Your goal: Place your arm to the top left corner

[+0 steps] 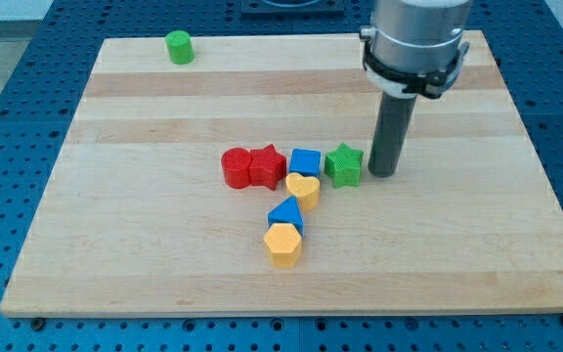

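Observation:
My tip [382, 173] rests on the wooden board [164, 254] right of centre, just right of the green star block [344, 164]; I cannot tell whether they touch. Left of the star sit a blue cube [306, 162], a red star [267, 165] and a red cylinder [237, 167] in a row. Below them lie a yellow heart [303, 189], a blue triangle [286, 213] and a yellow hexagon [283, 244]. A green cylinder [178, 46] stands alone near the board's top left corner, far from the tip.
The board lies on a blue perforated table [8, 117]. The arm's grey body [413, 39] hangs over the board's top right part and hides some of it.

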You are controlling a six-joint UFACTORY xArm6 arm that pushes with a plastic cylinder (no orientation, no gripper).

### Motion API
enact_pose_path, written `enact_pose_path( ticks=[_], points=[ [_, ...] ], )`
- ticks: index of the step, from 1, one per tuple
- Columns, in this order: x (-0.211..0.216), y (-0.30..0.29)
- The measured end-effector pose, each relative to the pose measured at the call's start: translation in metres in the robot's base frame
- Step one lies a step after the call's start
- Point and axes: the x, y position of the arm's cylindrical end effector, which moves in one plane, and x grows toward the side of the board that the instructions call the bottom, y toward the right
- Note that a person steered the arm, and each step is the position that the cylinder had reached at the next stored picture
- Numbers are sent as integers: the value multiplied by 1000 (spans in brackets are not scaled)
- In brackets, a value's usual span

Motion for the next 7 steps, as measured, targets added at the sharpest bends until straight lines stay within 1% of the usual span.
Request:
enact_pose_path(
  ticks=[2,4,6,7],
  points=[
    [-44,3],
    [-80,-58],
    [-81,-77],
    [-81,-110]
  ],
)
